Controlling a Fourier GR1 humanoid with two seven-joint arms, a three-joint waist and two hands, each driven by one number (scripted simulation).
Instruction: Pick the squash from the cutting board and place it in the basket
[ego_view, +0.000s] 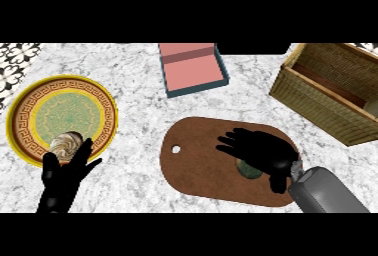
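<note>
A brown cutting board (199, 165) lies at the centre right of the counter. My right hand (260, 150) hovers over its right half with fingers spread, covering most of the squash (248, 170), of which only a dark green sliver shows under the palm. I cannot tell whether the hand touches it. The woven basket (325, 100) stands at the upper right, apart from the board. My left hand (63, 175) rests at the lower left, fingers up and relaxed.
A round gold-rimmed plate (37, 110) sits at the left with a pale ridged item (66, 144) on its lower part, just above my left hand. A pink box with a teal rim (193, 67) lies at the top centre.
</note>
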